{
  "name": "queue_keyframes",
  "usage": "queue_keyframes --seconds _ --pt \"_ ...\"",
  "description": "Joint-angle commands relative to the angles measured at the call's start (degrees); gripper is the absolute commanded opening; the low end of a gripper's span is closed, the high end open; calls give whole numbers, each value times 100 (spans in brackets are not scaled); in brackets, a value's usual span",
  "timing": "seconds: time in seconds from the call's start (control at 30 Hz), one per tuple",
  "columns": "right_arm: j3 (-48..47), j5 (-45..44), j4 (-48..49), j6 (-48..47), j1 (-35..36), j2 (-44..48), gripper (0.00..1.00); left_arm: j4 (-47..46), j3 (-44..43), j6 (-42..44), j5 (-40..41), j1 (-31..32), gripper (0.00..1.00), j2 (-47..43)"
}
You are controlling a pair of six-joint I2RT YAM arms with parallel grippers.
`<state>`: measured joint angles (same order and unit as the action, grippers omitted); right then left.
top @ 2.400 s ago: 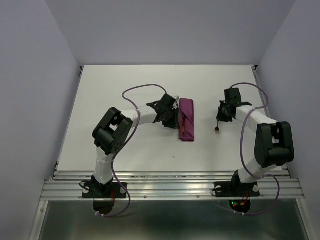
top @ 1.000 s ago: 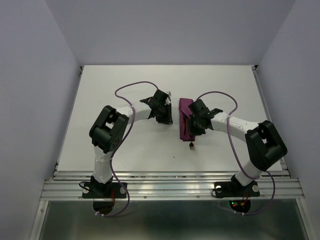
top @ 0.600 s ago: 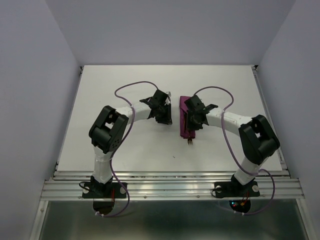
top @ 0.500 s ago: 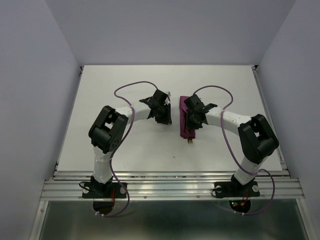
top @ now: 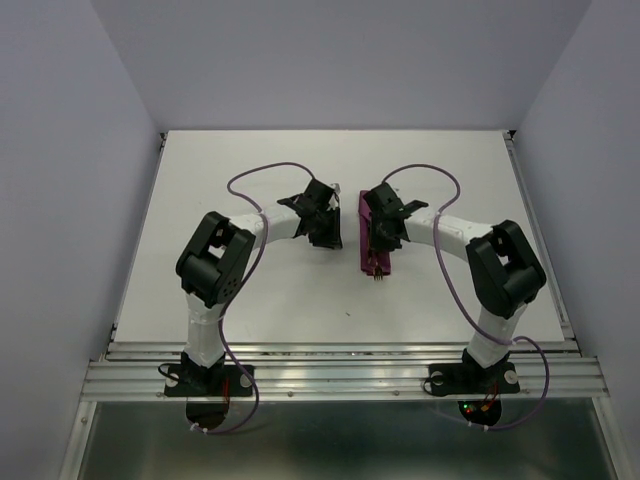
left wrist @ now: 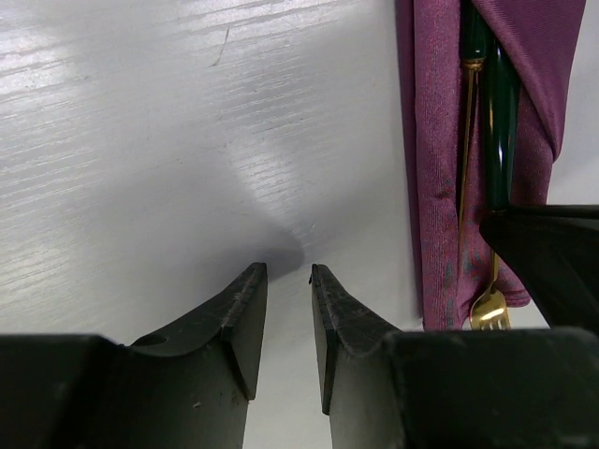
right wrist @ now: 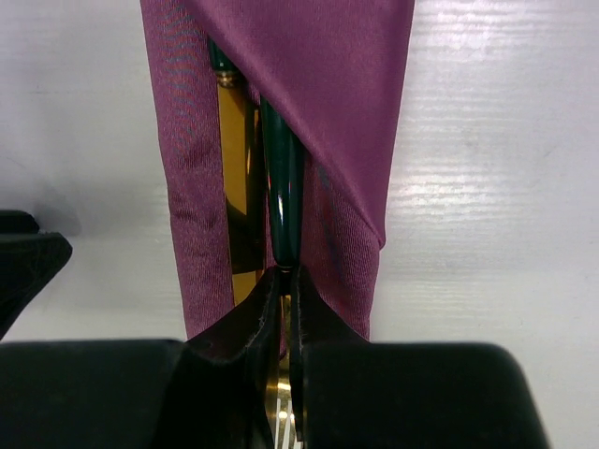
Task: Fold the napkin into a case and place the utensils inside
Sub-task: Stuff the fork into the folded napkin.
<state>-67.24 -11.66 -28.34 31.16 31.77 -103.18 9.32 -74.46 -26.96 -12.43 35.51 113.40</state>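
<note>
**Q:** What's different from a moment ago?

**A:** My right arm was out toward the right edge of the worktop (top: 250,160) with the fork dangling from it. It has since swung in over the case (right wrist: 328,84), which lies about mid-worktop with its length running from the near edge to the far edge. The fork (right wrist: 284,187) has slid handle-first under the folded flap, next to the knife (right wrist: 232,187). Only the gold prongs poke out at the near end.

**Q:** So is the job done?

**A:** Nearly, I'd say. Both pieces are in, and I reckon the fork wants one more nudge before I let go.

**Q:** And your grip?

**A:** My right pincer (right wrist: 285,277) is pinching the fork's gold neck, just below the dark handle. My left pincer (left wrist: 288,276) is spread a little with nothing in it.

**Q:** How are the arms posed?

**A:** The right elbow is bent out to the right, with the forearm reaching in over the cloth. The left forearm reaches in from the left, and its pincer sits low just beside the case's left edge, clear of the cloth.
</note>
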Motion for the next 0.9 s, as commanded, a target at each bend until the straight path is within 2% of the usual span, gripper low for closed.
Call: queue_keyframes --seconds 0.0,0.03,0.2,0.37,0.57,0.67,0.73,0.87 --pt "-315 -223 100 -110 -83 -141 1 131 159 191 -58 -44 37 -354" --pt "-359 -223 109 -136 -83 -176 1 149 133 269 -319 -44 37 -345" --pt "-474 -231 100 -189 -136 -238 1 88 168 323 -594 9 35 -380" --pt "-518 -319 118 -259 -241 -291 1 -334 326 183 -1235 97 29 -468" --pt "-570 -363 188 -356 -294 -326 1 -466 379 68 -1438 176 20 -460" --pt "-614 -372 197 -374 -294 -361 6 -466 344 59 -1473 202 19 -416" --pt "-588 -319 206 -347 -294 -274 17 -475 344 51 -1473 211 18 -398" --pt "-413 -206 232 -303 -294 -89 27 -475 326 51 -1482 237 18 -337"
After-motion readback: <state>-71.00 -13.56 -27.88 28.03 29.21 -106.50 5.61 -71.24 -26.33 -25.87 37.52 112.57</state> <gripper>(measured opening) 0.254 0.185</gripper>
